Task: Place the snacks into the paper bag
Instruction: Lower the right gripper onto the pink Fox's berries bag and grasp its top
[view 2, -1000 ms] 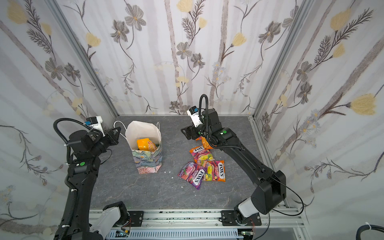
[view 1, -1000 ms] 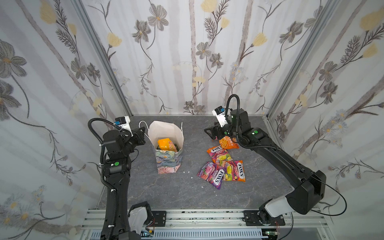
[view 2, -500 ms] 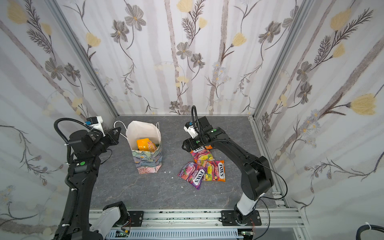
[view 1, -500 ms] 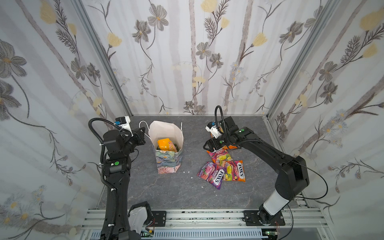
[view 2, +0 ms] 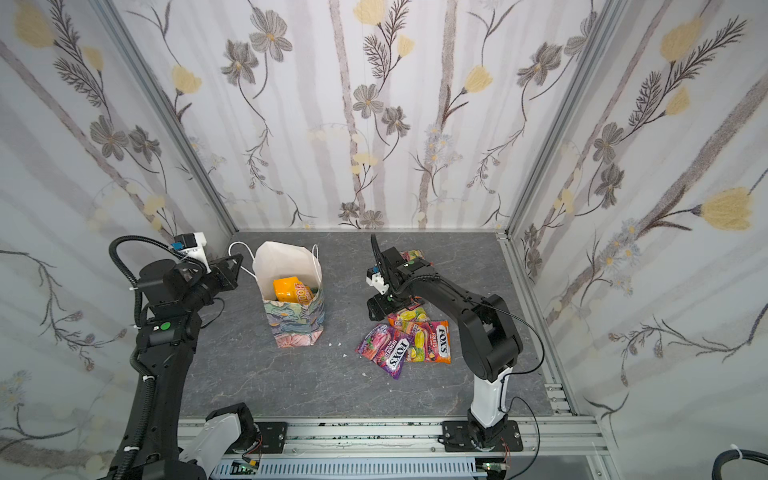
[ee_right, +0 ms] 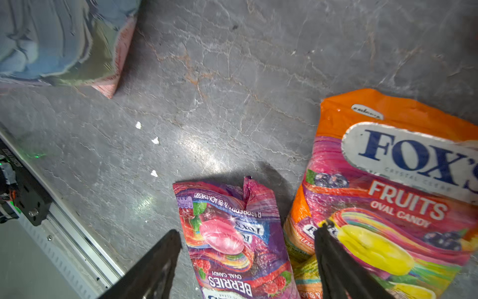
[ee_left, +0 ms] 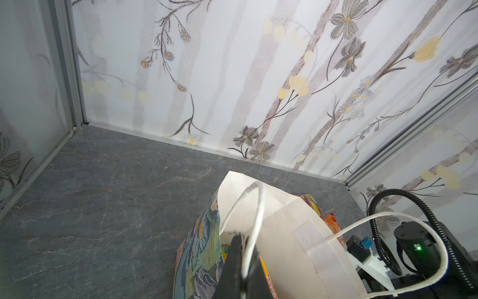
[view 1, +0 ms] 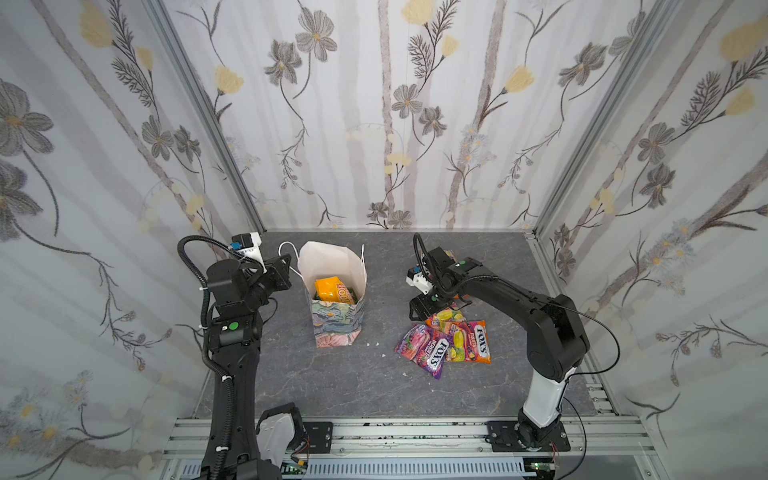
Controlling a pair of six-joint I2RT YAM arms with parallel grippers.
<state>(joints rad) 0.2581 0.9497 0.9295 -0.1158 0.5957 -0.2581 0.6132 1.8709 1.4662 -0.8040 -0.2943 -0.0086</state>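
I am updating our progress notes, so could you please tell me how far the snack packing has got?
Done: an orange pouch lies inside the paper bag. In hand: the left gripper is shut on the cord handle; the right gripper is open over the Berries pack, holding nothing. Left: that pack, the Fruits pack, a third pack by the gripper and a fourth pack farther back.
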